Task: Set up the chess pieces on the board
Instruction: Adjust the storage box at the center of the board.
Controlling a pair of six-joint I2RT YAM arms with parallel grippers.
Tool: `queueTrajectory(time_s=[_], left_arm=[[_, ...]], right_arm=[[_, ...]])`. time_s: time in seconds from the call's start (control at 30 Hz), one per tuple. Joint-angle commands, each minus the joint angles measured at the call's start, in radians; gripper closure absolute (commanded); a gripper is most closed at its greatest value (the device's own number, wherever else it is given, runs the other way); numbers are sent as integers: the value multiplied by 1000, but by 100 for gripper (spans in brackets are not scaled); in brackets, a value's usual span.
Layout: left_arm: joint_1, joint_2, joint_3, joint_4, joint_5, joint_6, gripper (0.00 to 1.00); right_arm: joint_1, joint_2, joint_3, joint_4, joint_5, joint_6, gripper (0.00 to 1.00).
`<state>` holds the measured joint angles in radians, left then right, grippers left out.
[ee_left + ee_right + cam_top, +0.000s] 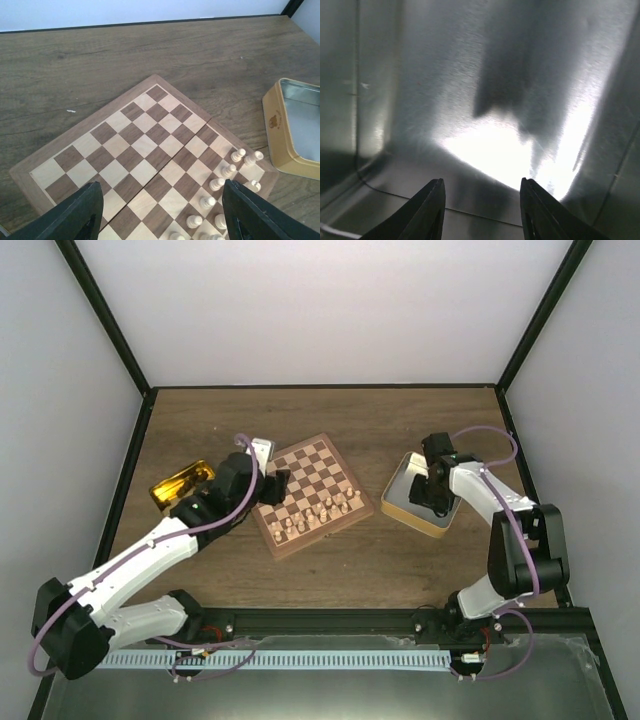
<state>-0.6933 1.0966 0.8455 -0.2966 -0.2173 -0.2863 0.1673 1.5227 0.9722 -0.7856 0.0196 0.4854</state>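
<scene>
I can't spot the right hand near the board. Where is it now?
In the top view the right hand is down inside the open metal tin, right of the board; its wrist view shows only the tin's bare floor.

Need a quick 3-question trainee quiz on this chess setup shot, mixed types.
1. True or false: the right end effector is down inside the tin.
2. The pieces standing on the board are: A dark, B pale, C both.
3. Fill in: the left end effector hangs open over the ____.
Key: 1 true; 2 B; 3 board.
</scene>
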Motion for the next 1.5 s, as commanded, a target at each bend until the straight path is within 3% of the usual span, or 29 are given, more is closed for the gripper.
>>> queueTrajectory(time_s=[0.0,0.23,0.43,0.57,0.63,0.77,1.0,1.3,1.47], left_arm=[[5,-44,31,-9,50,-27,33],[6,-86,35,-24,106,-53,31],[6,-128,26,-39,108,-47,30],[7,-130,26,-39,85,-58,30],[7,-126,26,-37,77,-58,30],[10,-113,41,-46,58,-48,30],[40,-80,87,-91,56,-71,28],[69,-50,81,-103,63,-81,28],[76,-35,85,-103,65,-89,28]], right_arm=[[13,-14,37,92,-81,-4,57],[83,-138,15,88,-119,22,53],[127,-310,-101,19,-169,64,53],[127,-359,-98,-3,-79,67,50],[127,-326,-67,7,-6,46,47],[101,-167,44,63,195,-49,31],[-37,150,283,175,276,-334,23],[-115,359,406,216,65,-557,21],[-158,370,412,197,14,-547,31]])
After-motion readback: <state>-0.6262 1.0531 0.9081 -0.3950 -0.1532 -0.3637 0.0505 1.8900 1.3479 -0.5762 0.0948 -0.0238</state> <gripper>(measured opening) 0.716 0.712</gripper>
